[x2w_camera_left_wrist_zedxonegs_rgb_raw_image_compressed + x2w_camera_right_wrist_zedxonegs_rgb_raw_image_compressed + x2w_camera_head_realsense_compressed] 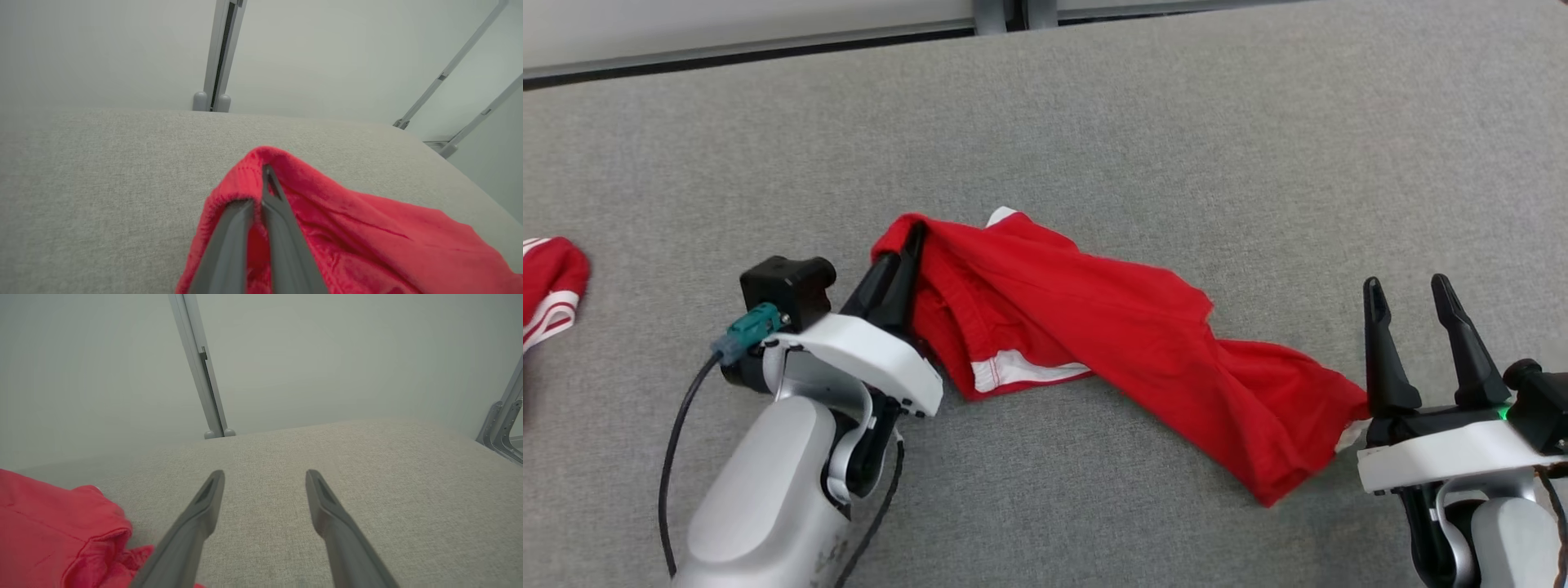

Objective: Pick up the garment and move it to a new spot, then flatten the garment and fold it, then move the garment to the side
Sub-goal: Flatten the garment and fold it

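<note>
The garment (1094,327) is a pair of red shorts with white trim, lying crumpled in a long diagonal across the grey table. My left gripper (913,238) is shut on the garment's upper-left edge; in the left wrist view the red hem (253,161) wraps over the closed fingertips (267,175). My right gripper (1409,287) stands open just right of the garment's lower-right end, with nothing between its fingers. In the right wrist view the red cloth (57,526) lies to the left of the spread fingers (212,490).
A second red garment with white stripes (551,286) lies at the table's left edge. The grey fabric-covered table (1176,122) runs back to a pale wall with a metal post (1001,12). Metal frame bars (449,73) stand beyond the table's right side.
</note>
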